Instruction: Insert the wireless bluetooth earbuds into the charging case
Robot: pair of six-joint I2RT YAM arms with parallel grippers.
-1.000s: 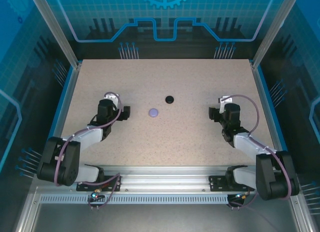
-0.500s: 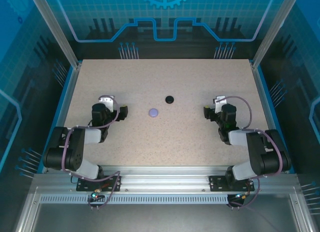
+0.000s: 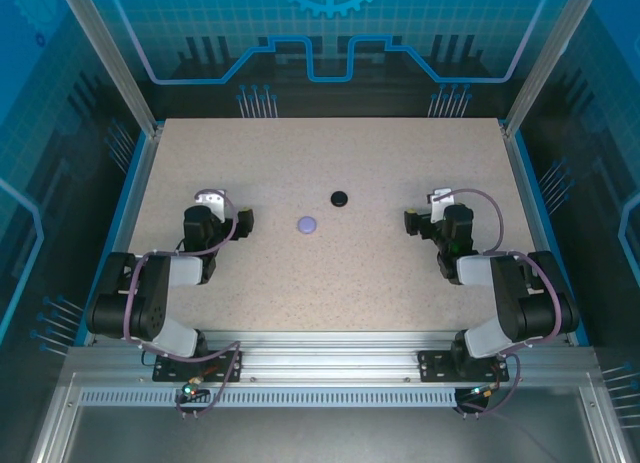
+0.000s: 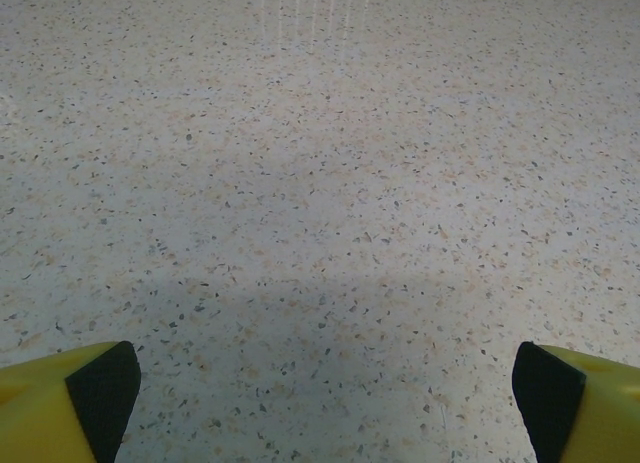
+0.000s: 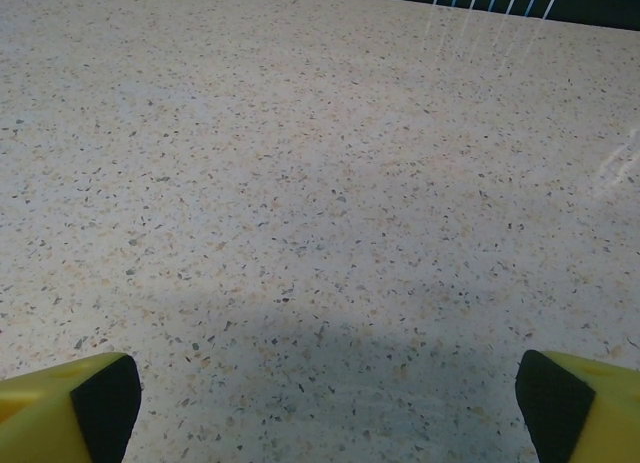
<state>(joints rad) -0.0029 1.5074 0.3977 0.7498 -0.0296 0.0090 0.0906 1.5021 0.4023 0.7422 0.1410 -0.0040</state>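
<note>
Two robot arms rest folded on a speckled table (image 3: 330,293), the left arm (image 3: 165,275) to the left of the lavender charging case (image 3: 306,223) and the right arm (image 3: 490,278) well to its right. The left jaws stand wide apart and point toward the back edge of the table, their yellow fingertips (image 4: 70,403) low over bare table. The right jaws gape equally wide, fingertips (image 5: 75,408) spread. A black charging case (image 3: 340,197) lies near the lavender one, just beyond it to the right, not touching.
</note>
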